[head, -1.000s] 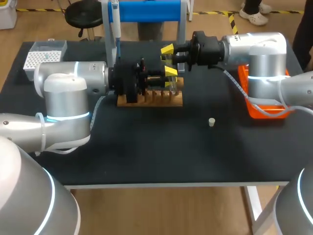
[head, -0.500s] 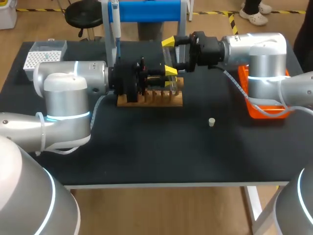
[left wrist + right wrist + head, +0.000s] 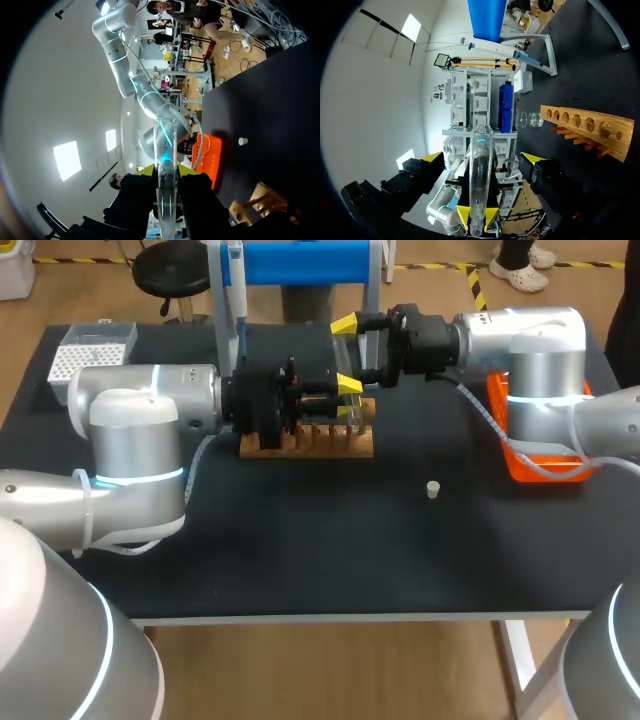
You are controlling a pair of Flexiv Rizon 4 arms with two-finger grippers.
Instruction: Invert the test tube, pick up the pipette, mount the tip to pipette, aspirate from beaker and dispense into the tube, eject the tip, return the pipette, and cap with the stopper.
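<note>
- The left gripper (image 3: 166, 172) is clamped on the test tube (image 3: 165, 142), which sticks out ahead of its fingers.
- In the head view the tube is held over the wooden rack (image 3: 305, 442), in the upper middle of the frame.
- The right gripper (image 3: 482, 158) faces it with its fingers wide apart, one on each side of the tube, neither touching it.
- The stopper (image 3: 433, 489) lies alone on the table (image 3: 300, 540), right of centre.
- The pipette (image 3: 236, 285) hangs on the blue stand (image 3: 300, 262) at the top of the frame.

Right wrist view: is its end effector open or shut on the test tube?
Open: the right end effector has fingertips wide apart, clear of the test tube.
</note>
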